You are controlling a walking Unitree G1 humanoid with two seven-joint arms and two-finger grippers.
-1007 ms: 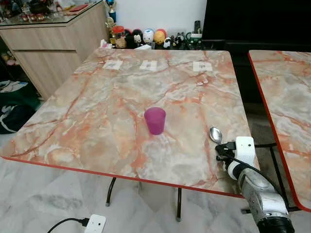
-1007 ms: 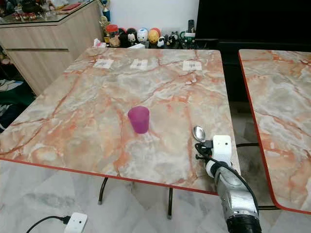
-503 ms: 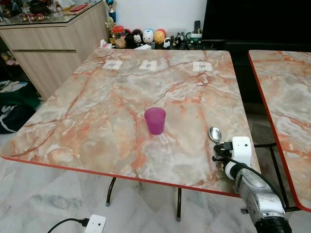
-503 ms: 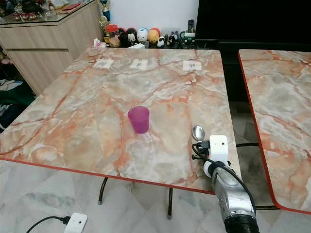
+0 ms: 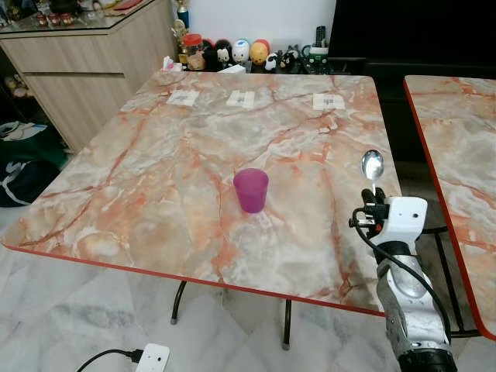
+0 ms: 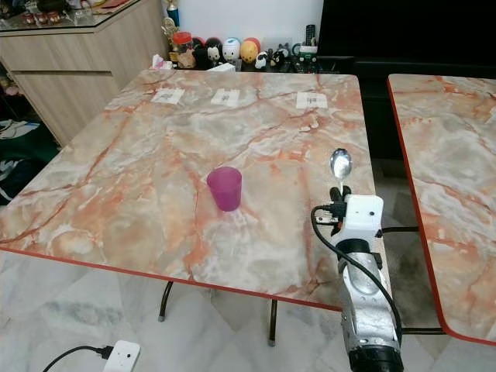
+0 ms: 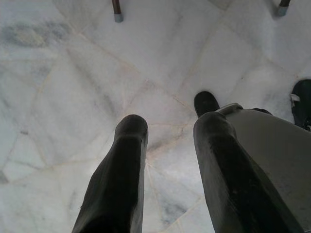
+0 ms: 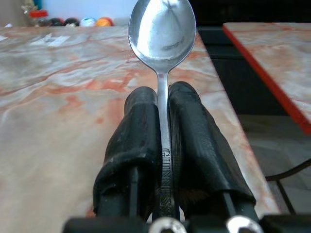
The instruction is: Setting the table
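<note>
Left hand [image 7: 165, 160] hangs low over the marble floor [image 7: 73, 73], fingers spread, nothing between them. Purple cup [image 5: 251, 190] stands upright near the middle of the marble desk [image 5: 155, 170]. Three paper tags [image 5: 240, 98] lie in a row near the desk's far edge. Right hand [image 8: 163, 145] is over the desk's right edge, fingers pinching a metal spoon [image 5: 373, 166] by the handle, bowl pointing forward, right of the cup and well apart from it.

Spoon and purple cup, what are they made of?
The shiny silver spoon, pinched in the right pincer, looks like polished metal: its bowl mirrors light. The small purple cup on the marble-look table seems plastic: matte, slightly see-through, though the pictures can't confirm it.
</note>
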